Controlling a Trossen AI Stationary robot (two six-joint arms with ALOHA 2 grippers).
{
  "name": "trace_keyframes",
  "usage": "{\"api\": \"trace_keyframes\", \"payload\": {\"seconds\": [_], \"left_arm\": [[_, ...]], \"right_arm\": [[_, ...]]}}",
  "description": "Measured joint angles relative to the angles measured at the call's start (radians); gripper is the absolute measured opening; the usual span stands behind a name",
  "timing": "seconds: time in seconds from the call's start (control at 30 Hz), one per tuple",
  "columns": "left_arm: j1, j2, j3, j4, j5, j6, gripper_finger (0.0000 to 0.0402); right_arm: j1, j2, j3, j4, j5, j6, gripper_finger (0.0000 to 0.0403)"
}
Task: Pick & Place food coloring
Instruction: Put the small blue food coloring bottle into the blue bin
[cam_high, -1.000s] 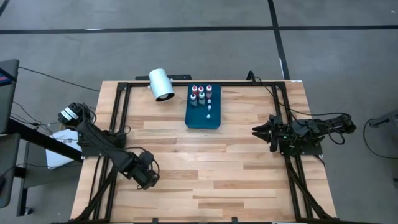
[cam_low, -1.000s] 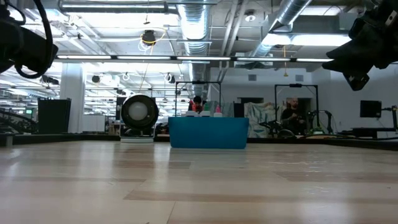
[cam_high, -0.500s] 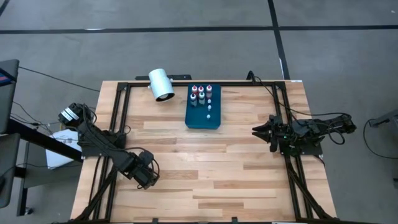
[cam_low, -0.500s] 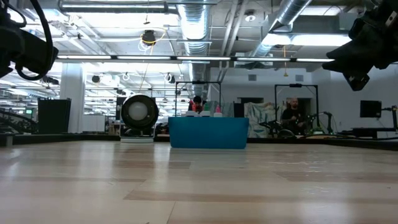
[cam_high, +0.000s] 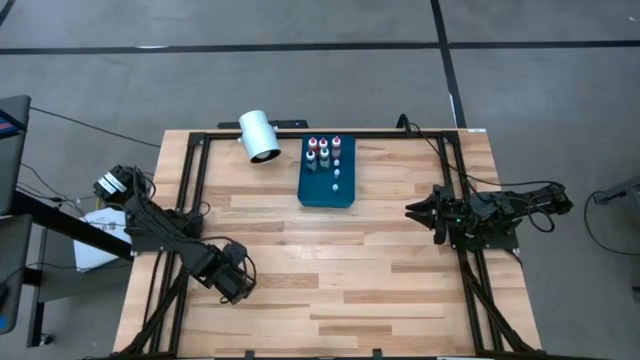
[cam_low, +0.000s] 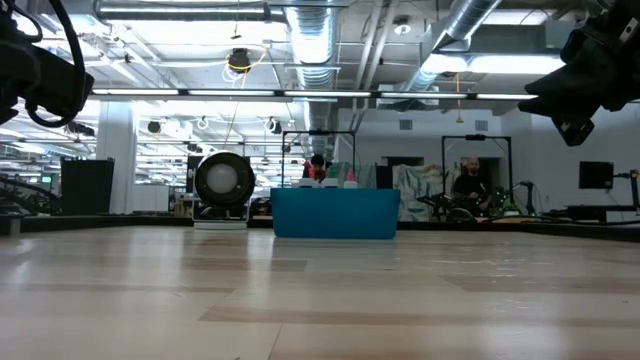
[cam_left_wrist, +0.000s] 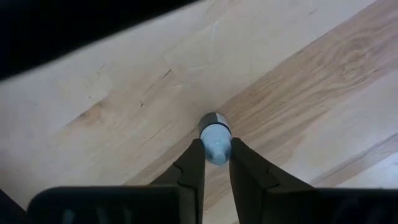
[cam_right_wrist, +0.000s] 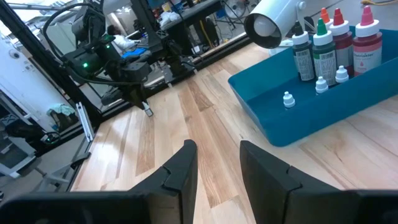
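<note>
Food coloring: one bottle (cam_left_wrist: 214, 134) pinched in left hand (cam_left_wrist: 214, 163), eight (cam_high: 323, 152) in tray (cam_high: 326, 193); right hand (cam_right_wrist: 216, 163) parted, empty.

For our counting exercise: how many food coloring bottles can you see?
9: five tall bottles standing in the blue tray, three short white ones beside them in it, and one bottle in the left gripper. Others may be hidden behind the tall ones.

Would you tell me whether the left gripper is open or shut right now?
Shut: the left gripper has its fingers pinched on a small bottle above the table.
</note>
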Motion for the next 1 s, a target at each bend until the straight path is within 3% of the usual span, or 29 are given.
{"api": "trace_keyframes", "payload": {"seconds": [0.33,0.5,0.73,1.0], "left_arm": [[0.063,-0.062,0.021,-0.017,-0.012,0.078,0.0047],[0.142,-0.112,0.112,-0.085,-0.1,0.193,0.0046],[0.301,-0.124,0.308,-0.113,-0.268,0.509,0.0047],[0.516,-0.082,0.457,-0.031,-0.301,0.883,0.0047]], "right_arm": [[0.0,0.0,0.0,0.0,0.001,0.0,0.0108],[0.0,0.0,0.0,0.0,0.003,0.0,0.0108],[0.0,0.0,0.0,0.0,0.003,0.0,0.0108],[0.0,0.0,0.0,0.002,0.003,0.0,0.0108]]}}
